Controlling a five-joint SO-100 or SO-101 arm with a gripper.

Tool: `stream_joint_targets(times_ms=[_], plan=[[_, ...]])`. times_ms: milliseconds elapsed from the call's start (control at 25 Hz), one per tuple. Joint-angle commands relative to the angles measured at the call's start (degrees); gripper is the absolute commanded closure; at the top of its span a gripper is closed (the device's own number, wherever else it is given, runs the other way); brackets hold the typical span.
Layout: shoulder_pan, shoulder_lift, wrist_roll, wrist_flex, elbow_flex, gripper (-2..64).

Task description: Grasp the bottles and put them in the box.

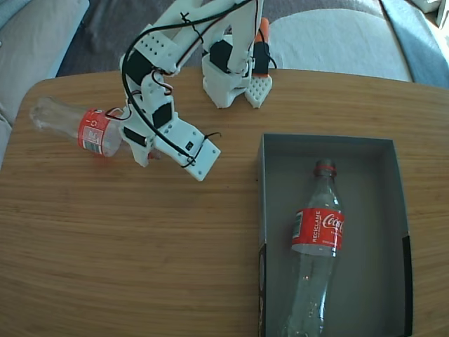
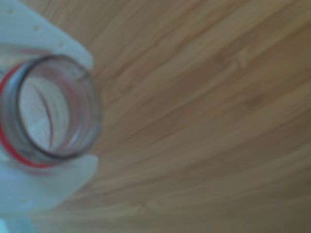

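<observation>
One clear bottle (image 1: 317, 232) with a red label lies lengthwise in the dark grey box (image 1: 375, 203), its open neck toward the far wall. A second bottle (image 1: 92, 130) lies near the table's far left edge in the fixed view, base pointing left. My gripper (image 1: 140, 146) is shut on its neck, which the white fingers hide there. In the wrist view the bottle's open mouth and red neck ring (image 2: 93, 116) sit between two white fingers (image 2: 46, 187) of the gripper (image 2: 91, 110). Whether this bottle rests on the wood or hangs just above it is unclear.
The arm's base (image 1: 235, 81) stands at the table's far edge, between bottle and box. Bare wooden tabletop (image 1: 140, 253) spreads across the near left. Beyond the rounded edge lie grey cushions (image 1: 337, 38). The box reaches the frame's lower right.
</observation>
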Motion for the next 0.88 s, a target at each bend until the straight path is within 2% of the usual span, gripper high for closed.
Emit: stream_joint_targets(times_ms=[0, 360, 440, 600, 840], plan=[[-0.6, 1.2, 0.1, 2.1, -6.4, 61.6], [-6.8, 1.0, 0.0, 14.9, -23.2, 61.6], [-9.2, 1.1, -2.5, 18.8, -27.2, 61.6], [-15.9, 1.1, -5.7, 25.8, -36.9, 61.6], [-28.7, 0.2, -5.7, 30.7, -51.5, 61.7]])
